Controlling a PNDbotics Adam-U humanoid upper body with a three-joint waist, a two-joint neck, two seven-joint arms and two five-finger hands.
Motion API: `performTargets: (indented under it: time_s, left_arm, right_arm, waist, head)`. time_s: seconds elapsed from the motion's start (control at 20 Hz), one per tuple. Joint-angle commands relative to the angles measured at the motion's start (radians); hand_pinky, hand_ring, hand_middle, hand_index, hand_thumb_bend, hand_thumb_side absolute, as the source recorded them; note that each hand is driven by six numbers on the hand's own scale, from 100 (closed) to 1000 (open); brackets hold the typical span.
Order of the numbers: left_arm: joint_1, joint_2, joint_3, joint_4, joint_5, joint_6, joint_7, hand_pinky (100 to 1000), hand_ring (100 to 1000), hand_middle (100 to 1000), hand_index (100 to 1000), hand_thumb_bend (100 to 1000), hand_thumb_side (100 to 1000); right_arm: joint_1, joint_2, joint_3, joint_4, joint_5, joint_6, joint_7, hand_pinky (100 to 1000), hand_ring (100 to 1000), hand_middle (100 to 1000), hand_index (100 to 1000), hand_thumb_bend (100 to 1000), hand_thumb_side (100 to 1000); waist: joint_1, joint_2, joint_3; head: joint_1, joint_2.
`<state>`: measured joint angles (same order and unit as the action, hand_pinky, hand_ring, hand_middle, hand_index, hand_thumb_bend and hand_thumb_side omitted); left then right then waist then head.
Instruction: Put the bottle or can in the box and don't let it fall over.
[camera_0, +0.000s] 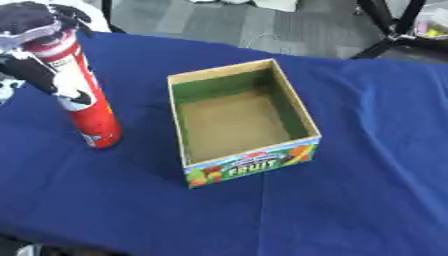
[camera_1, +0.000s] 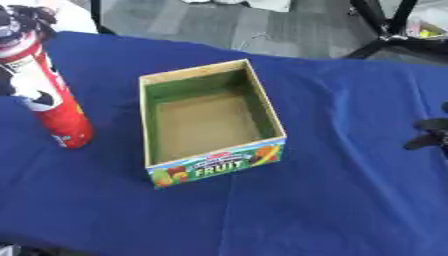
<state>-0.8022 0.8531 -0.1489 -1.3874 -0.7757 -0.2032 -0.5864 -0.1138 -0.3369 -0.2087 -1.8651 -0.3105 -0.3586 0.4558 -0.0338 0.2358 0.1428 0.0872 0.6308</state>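
Note:
A tall red can (camera_0: 98, 122) with white print stands slightly tilted on the blue cloth, left of the box. My left hand (camera_0: 33, 65) is curled round its upper part, fingers over the top rim and down its side. The open cardboard box (camera_0: 297, 102), green inside with a brown floor and a "FRUIT" label on the near wall, sits in the middle with nothing in it. Only dark fingertips of my right hand (camera_1: 430, 132) show at the right edge, above the cloth and well clear of the box.
The table under the blue cloth (camera_0: 367, 200) has its far edge at the top, with grey floor beyond. Black stand legs (camera_1: 385, 30) rise at the top right. Wide cloth lies in front of and right of the box.

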Motion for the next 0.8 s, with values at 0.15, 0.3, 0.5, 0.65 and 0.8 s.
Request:
performTargets:
  time_s: [0.15, 0.3, 0.5, 0.65, 0.8]
  left_arm:
    - [0.023, -0.007, -0.033, 0.033, -0.005, 0.000, -0.048, 211, 592, 888, 798, 608, 100]
    - [0.023, -0.007, -0.032, 0.031, 0.013, 0.010, -0.049, 194, 575, 858, 771, 572, 100]
    - [0.020, -0.008, -0.033, 0.026, 0.032, 0.021, -0.034, 169, 518, 776, 708, 546, 100]
    - [0.018, -0.009, -0.034, 0.025, 0.036, 0.022, -0.022, 157, 437, 604, 636, 544, 100]
    - [0.017, -0.010, -0.034, 0.028, 0.035, 0.022, -0.011, 134, 369, 482, 565, 535, 100]
  right_arm:
    - [-0.008, -0.009, -0.009, -0.021, -0.009, 0.001, -0.004, 1000, 642, 720, 929, 100, 655]
    - [-0.007, -0.008, -0.010, -0.021, -0.009, 0.001, -0.006, 1000, 642, 719, 929, 100, 655]
    - [-0.007, -0.008, -0.010, -0.021, -0.010, 0.001, -0.008, 1000, 643, 718, 928, 100, 655]
    - [-0.008, -0.007, -0.010, -0.021, -0.012, 0.002, -0.009, 1000, 643, 718, 928, 100, 654]
    - [-0.009, -0.006, -0.009, -0.022, -0.013, 0.003, -0.008, 1000, 643, 717, 927, 100, 653]
  waist:
    - [-0.005, 0.000, -0.002]
    - [-0.006, 0.000, -0.002]
    - [-0.005, 0.000, -0.003]
    - [-0.004, 0.001, -0.004]
    - [-0.004, 0.002, -0.006]
  head:
    - [0.005, 0.000]
    - [0.005, 0.000]
    - [0.006, 0.001]
    - [0.007, 0.003]
    - [0.007, 0.003]
